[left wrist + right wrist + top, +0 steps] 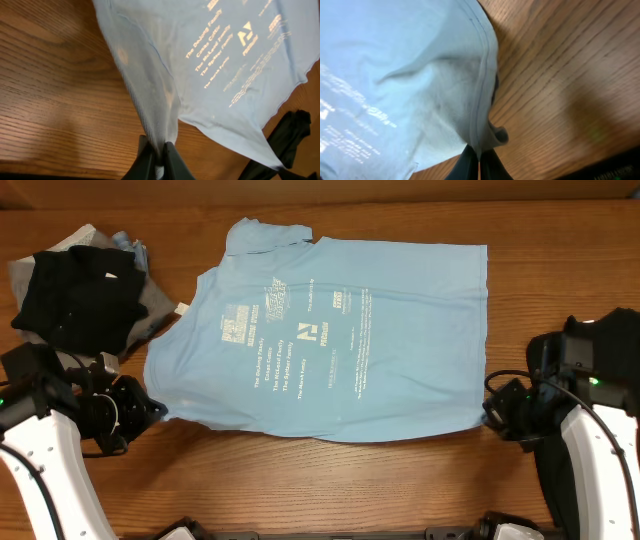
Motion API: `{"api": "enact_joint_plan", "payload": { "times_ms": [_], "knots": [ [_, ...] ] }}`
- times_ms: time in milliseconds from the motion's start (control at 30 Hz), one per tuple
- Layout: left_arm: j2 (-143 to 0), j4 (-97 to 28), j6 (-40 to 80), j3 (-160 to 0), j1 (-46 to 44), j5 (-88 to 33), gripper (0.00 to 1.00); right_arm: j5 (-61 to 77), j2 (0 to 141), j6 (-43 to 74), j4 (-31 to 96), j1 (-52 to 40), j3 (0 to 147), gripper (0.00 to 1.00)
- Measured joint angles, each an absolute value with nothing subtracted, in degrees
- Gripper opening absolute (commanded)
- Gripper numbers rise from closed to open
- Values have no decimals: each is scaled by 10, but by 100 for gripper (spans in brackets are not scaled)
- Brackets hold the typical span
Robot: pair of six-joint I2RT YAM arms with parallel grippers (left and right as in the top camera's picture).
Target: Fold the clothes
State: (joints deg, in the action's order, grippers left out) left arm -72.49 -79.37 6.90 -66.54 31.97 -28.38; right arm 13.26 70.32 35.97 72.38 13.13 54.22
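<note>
L tool [159,161] & R tool [480,162] each pinch a corner of blue T-shirt [400,310], cloth spread over desk [300,480] btwn them.

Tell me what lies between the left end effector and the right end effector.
The light blue T-shirt, spread out with its near edge lifted, spans that stretch in the overhead view. The left end effector and right end effector each pinch its edge.

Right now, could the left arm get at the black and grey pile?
Probably not yet: the pile lies close with nothing between, but the left gripper has its jaws shut on the T-shirt corner.
</note>
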Motion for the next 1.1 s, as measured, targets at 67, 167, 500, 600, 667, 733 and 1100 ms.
{"api": "enact_joint_plan", "payload": {
  "times_ms": [67, 167, 500, 600, 667, 733, 1100],
  "knots": [
    [-717, -805, 69, -677, 320, -285, 7, 128, 697, 360, 746, 131, 564, 4],
    [-708, -832, 69, -698, 320, -284, 9, 124, 691, 359, 775, 131, 583, 4],
    [-697, -851, 69, -720, 320, -219, 17, 117, 674, 349, 755, 131, 591, 4],
    [-697, -840, 69, -720, 320, -204, 17, 118, 676, 348, 741, 131, 591, 4],
    [-697, -832, 69, -720, 320, -192, 19, 119, 682, 347, 741, 131, 591, 4],
    [-697, -831, 69, -720, 320, -184, 21, 119, 693, 347, 741, 131, 591, 4],
    [-696, -794, 40, -642, 204, -208, 35, 119, 724, 347, 724, 131, 591, 4]
  ]
}}
